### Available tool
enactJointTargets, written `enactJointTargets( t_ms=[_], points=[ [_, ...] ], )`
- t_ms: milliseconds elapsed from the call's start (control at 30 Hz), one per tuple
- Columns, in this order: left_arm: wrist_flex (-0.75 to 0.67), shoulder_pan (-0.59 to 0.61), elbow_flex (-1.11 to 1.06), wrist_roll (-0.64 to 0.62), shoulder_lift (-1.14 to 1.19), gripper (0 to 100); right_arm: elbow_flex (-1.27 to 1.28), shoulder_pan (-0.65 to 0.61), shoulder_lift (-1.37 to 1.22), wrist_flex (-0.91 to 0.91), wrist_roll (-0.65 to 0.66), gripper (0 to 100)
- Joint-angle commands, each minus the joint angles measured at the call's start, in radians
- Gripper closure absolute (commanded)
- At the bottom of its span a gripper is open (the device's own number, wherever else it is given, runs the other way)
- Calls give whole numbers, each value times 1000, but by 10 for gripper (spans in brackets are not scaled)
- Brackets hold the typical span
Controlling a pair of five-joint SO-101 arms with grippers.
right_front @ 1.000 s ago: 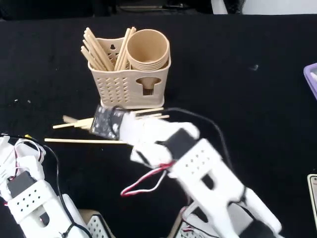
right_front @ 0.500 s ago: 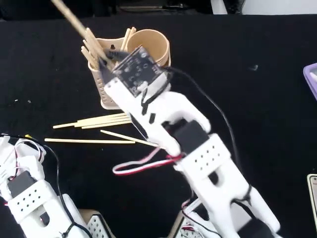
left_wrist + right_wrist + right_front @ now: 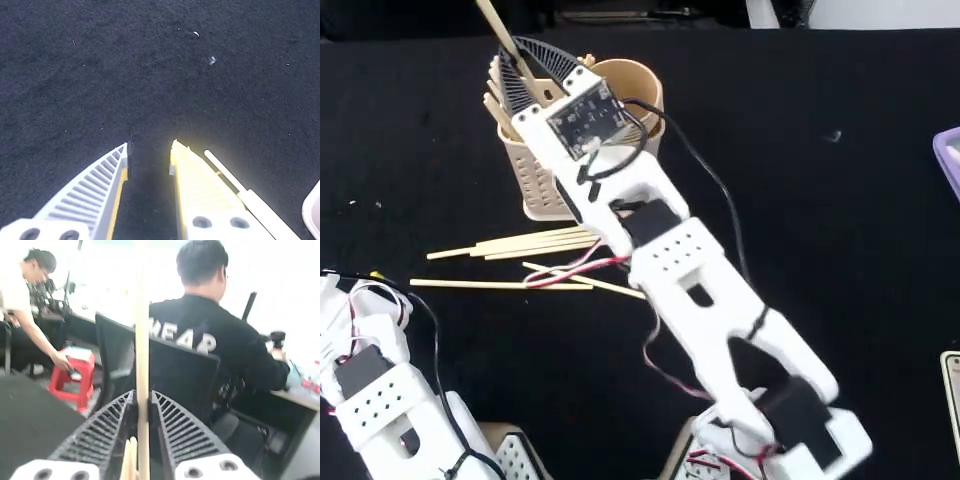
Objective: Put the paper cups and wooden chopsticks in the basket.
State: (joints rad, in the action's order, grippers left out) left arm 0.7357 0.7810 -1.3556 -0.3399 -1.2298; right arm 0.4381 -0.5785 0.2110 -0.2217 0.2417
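I have the right gripper (image 3: 142,396) clamped on a wooden chopstick (image 3: 142,315), held over the basket (image 3: 552,185), ready, I judge, to slot it in; the left gripper (image 3: 149,150) sits parted and empty.

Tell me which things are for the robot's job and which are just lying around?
For the job: basket, paper cups, chopstick in the right gripper, loose chopsticks on the table.
Just lying about: purple thing at the table's edge.

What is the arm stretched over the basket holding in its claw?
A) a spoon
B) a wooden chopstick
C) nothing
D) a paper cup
B: the right gripper is shut on a chopstick, which it holds over the basket.
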Motion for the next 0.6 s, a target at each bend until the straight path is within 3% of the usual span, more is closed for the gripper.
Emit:
enactJointTargets(
  t_ms=[0,233,433,567],
  points=[
    [-15,7,28,-6,-17,852,-48,28,-25,-38,-12,988],
    [-15,5,28,-6,-17,852,-48,25,-54,-32,-100,987],
    [-15,5,28,-6,-17,852,-71,25,-56,123,-98,984],
    [-15,5,28,-6,-17,852,-71,23,-48,163,-97,877]
  ],
)
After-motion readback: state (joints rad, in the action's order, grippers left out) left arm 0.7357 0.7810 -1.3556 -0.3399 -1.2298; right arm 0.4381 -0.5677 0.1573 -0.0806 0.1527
